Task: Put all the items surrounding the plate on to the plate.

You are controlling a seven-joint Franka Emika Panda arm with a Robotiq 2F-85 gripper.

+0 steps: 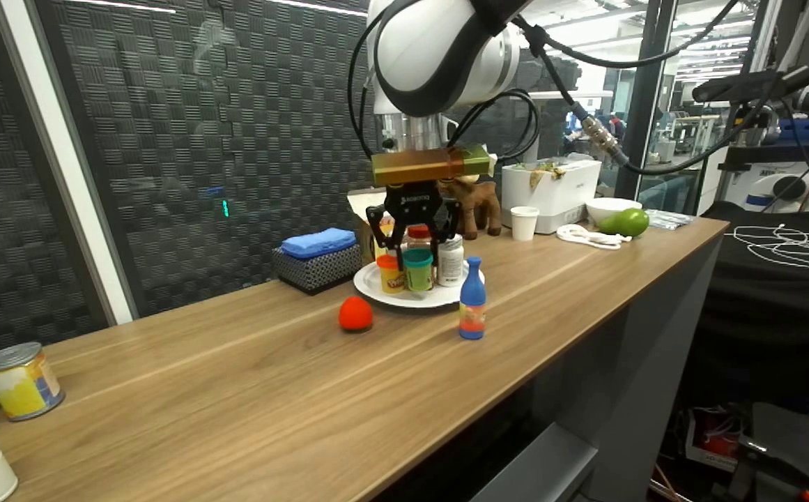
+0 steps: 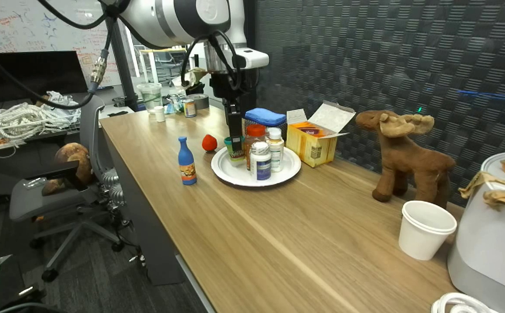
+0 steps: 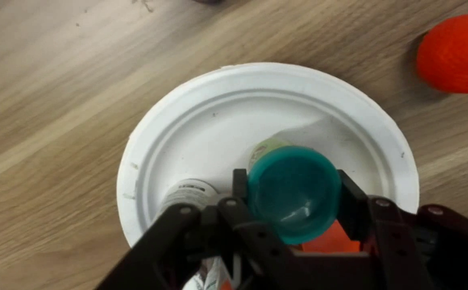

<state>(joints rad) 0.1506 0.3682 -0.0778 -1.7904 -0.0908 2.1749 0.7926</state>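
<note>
Gripper [image 3: 293, 190]: holds teal-lidded jar [image 1: 419, 275], lid pinched at both sides. Jar within plate [image 3: 225, 125] rim; base contact cannot be told. On plate: orange-lidded jar [image 1: 391, 277], red-capped bottle [image 2: 255, 138], two white bottles [image 2: 261, 163]. Blue bottle [image 1: 472, 301]: upright on table [image 1: 251, 380], off plate, near rim. Yellow box [image 2: 315, 147]: flaps raised, on table, near plate.

In an exterior view: plate [image 1: 418, 300] on table [image 1: 237, 390]. On it: left tub [image 1: 391, 277], pill bottle [image 1: 451, 262] right, jar [image 1: 419, 238] far side. Middle tub [image 1: 419, 274] over plate, between fingers of gripper [image 1: 417, 260], base contact unclear. Bottle [image 1: 472, 300] near right, rounded item [image 1: 355, 314] near left, both off plate. Carton [image 1: 364, 209] far side; stuffed animal [image 1: 481, 202] far right, cup [image 1: 524, 223] right of it.
</note>
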